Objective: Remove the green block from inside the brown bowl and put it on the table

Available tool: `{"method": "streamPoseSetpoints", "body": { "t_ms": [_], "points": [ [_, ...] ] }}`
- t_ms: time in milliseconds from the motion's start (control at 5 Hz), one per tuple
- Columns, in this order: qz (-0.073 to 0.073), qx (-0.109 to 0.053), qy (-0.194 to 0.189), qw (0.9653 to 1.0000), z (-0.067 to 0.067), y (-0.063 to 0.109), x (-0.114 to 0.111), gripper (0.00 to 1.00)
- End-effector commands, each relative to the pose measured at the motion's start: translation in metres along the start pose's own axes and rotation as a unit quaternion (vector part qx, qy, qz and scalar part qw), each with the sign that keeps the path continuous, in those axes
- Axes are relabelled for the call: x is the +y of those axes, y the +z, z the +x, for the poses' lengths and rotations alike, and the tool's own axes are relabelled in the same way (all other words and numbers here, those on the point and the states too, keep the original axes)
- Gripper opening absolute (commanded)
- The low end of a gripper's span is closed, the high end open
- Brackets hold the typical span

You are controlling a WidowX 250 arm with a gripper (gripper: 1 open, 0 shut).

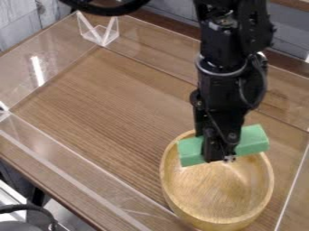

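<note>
Block (pixel 250 142), green, one: clamped in my gripper (pixel 221 152), above the bowl (pixel 220 215). Step: lifting out. Next, I judge: raise past the rim, carry sideways to the table (pixel 103 113), lower, part the fingers.

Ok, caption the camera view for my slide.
Gripper clamped on the green block, holding it above the round wooden bowl.
</note>
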State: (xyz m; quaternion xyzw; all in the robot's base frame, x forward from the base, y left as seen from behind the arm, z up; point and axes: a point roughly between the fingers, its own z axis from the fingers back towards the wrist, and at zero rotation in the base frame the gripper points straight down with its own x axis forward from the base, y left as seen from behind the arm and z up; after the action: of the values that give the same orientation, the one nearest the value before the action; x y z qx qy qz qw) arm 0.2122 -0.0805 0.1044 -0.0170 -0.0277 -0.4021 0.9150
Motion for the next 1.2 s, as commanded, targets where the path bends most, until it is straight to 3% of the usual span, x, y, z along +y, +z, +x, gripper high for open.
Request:
{"method": "streamPoseSetpoints", "body": {
  "t_ms": [0, 1000],
  "points": [
    [0.023, -0.03, 0.005, 0.9993, 0.005, 0.018, 0.004, 0.0],
    [0.048, -0.039, 0.051, 0.9968, -0.009, 0.032, 0.019, 0.0]
  ]
}}
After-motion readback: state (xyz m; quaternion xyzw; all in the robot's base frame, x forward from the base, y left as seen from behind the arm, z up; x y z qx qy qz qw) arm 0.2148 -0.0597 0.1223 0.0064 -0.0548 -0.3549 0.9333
